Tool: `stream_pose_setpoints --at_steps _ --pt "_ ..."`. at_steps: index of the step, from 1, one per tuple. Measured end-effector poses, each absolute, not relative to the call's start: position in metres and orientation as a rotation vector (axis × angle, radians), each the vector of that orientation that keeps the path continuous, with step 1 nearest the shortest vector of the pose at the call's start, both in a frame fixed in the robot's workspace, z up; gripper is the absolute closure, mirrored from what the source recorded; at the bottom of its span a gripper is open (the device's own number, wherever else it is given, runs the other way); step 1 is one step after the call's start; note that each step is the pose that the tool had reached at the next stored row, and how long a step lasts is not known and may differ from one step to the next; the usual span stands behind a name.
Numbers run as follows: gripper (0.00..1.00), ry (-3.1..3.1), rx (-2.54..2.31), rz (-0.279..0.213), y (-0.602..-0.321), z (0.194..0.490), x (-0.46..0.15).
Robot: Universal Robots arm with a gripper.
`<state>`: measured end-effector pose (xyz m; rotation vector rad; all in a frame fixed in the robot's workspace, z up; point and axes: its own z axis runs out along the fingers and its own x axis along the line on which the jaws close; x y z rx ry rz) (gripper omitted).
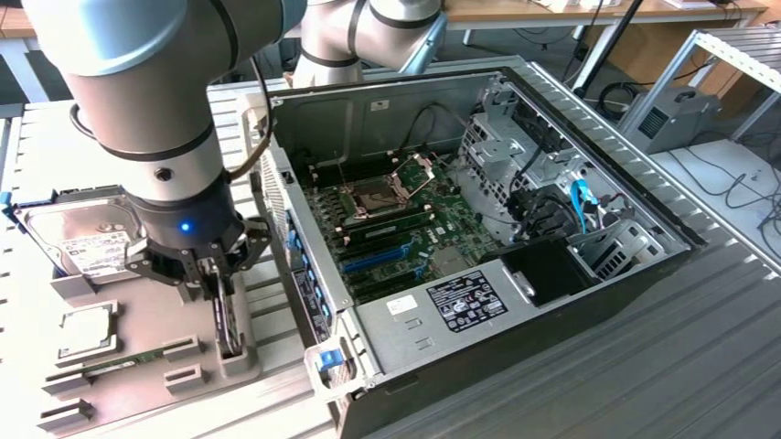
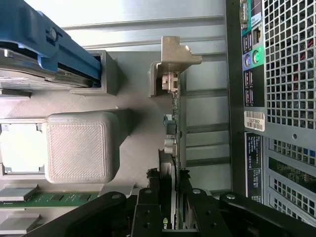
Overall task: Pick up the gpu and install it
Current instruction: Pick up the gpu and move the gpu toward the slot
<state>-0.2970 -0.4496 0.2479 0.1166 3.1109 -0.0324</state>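
At the exterior view's left, a drive [image 1: 88, 245] sits in a grey holder [image 1: 238, 368]. Just right of it, lower left of centre, the gripper [image 1: 219, 282] reaches down onto the gpu [image 1: 229, 322], which stands on edge in the holder. The jaws are narrowed onto the card, pinching its two faces. The open case [image 1: 415, 352] takes up the right.

there is one computer case [image 1: 403, 352], one hard drive [image 1: 91, 242], one memory stick [image 1: 123, 359] and one gpu [image 2: 176, 123].

The arm [image 1: 146, 101] points straight down, its gripper [image 1: 218, 277] clamped narrow.
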Motion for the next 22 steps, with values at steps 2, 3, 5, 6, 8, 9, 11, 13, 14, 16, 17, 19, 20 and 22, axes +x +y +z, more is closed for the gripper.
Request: stream_pose_setpoints --at_steps 2,3,5,6,8,9,11,13,14,16,17,19,20,22 --pt "0.74 3.111 0.117 -0.032 -0.45 0.249 -0.297" --pt "0.74 3.111 0.117 -0.032 -0.45 0.25 -0.297" --pt "0.74 3.111 0.117 -0.032 -0.45 0.25 -0.297" --pt "0.74 3.111 0.117 -0.032 -0.45 0.252 -0.297" --pt "0.74 3.111 0.117 -0.032 -0.45 0.253 -0.297" --pt "0.74 3.111 0.117 -0.032 -0.45 0.254 -0.297" --pt "0.74 3.111 0.117 -0.032 -0.45 0.255 -0.297" --pt "0.74 3.111 0.117 -0.032 -0.45 0.256 -0.297" --pt "0.74 3.111 0.117 -0.032 -0.45 0.257 -0.297" --pt "0.74 3.111 0.117 -0.032 -0.45 0.258 -0.297" --pt "0.74 3.111 0.117 -0.032 -0.45 0.259 -0.297" --pt "0.74 3.111 0.117 -0.032 -0.45 0.26 -0.297" --pt "0.74 3.111 0.117 -0.032 -0.45 0.261 -0.297" --pt "0.74 3.111 0.117 -0.032 -0.45 0.262 -0.297"
